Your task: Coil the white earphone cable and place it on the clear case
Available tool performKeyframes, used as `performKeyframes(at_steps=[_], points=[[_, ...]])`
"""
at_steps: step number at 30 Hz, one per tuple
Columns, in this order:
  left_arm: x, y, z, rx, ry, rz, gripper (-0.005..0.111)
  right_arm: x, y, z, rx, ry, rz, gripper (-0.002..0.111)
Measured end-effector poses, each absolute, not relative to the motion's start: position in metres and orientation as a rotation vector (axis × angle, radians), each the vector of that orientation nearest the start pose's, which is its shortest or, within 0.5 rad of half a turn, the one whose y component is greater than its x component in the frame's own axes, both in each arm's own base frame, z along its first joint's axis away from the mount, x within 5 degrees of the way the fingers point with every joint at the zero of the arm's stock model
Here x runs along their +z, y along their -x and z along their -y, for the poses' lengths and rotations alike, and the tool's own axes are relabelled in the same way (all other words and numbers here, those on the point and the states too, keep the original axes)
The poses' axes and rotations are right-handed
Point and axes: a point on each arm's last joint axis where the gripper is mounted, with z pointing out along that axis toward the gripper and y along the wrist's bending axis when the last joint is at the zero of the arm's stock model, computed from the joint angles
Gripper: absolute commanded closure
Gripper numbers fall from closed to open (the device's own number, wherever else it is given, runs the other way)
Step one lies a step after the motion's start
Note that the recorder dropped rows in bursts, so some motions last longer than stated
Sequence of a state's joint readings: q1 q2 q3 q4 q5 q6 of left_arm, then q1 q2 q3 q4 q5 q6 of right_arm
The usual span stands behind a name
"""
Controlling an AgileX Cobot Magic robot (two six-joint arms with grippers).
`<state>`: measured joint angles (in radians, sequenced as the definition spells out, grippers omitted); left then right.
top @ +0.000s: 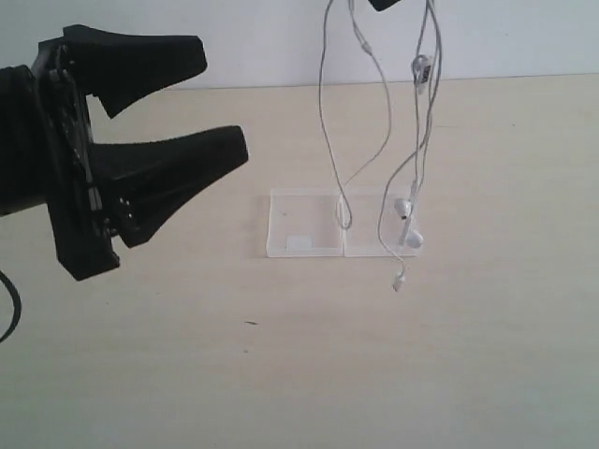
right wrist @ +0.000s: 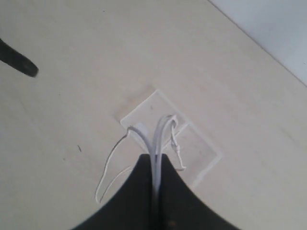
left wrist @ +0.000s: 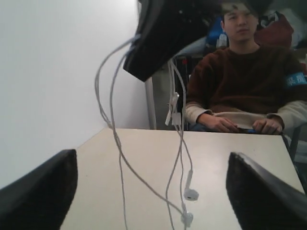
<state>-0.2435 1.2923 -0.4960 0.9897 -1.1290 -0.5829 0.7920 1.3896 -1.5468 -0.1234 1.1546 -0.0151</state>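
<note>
Pale table (top: 281, 374), white wall (top: 234, 42) behind. White earphone cable (top: 329, 140) — pinched in the closed right gripper (right wrist: 154, 163), hanging down over the clear case (top: 304, 194). Left gripper (top: 223, 98) — jaws spread wide, well apart from the cable.

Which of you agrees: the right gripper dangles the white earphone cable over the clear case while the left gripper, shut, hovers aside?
Wrong in one respect: the left gripper is open, not shut, as the exterior view shows. The rest stands.
</note>
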Motion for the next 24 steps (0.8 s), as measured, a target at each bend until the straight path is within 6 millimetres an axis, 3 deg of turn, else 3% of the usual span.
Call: performKeyframes(at_steps=[14, 24], points=[[0.249, -0.209, 0.130, -0.803, -0.884, -1.318, 0.026, 0.393, -0.211, -0.203, 0.212, 0.962, -2.310, 0.108], [0.249, -0.208, 0.131, -0.805, -0.882, -1.311, 0.022, 0.395, -0.214, -0.206, 0.234, 0.938, -2.260, 0.108]])
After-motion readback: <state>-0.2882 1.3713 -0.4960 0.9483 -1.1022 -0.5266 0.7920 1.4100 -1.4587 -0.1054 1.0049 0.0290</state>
